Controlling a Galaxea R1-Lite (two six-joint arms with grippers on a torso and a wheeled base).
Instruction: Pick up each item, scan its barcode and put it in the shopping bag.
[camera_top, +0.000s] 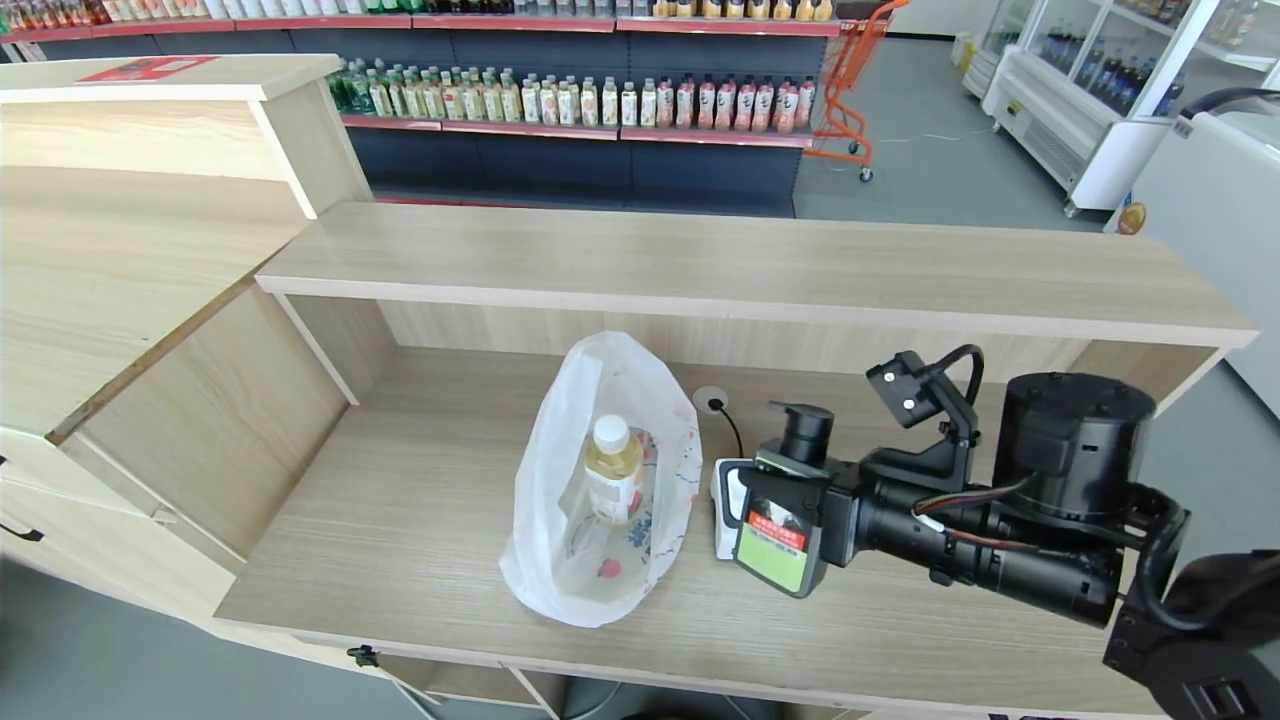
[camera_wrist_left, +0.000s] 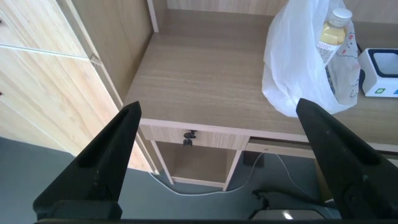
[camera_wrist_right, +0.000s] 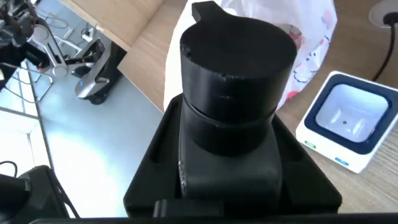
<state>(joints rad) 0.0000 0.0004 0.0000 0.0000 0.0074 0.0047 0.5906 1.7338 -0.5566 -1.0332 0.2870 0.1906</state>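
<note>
Holding black bottle (camera_top: 785, 525) with red-and-green label, right gripper (camera_top: 835, 512) clenched round its body, above counter (camera_top: 400, 520). White scanner (camera_top: 724, 500) on counter, just beside bottle at its 9 o'clock in head view. Shopping bag (camera_top: 555, 480) at scanner's 9 o'clock, mouth open; touching scanner or not, cannot tell. Drink bottle (camera_top: 612, 468), pale yellow, white cap, upright inside bag. Left gripper (camera_wrist_left: 217, 115) released, fingers (camera_wrist_left: 127, 134) spread wide, off counter's near edge, well apart from bag.
</note>
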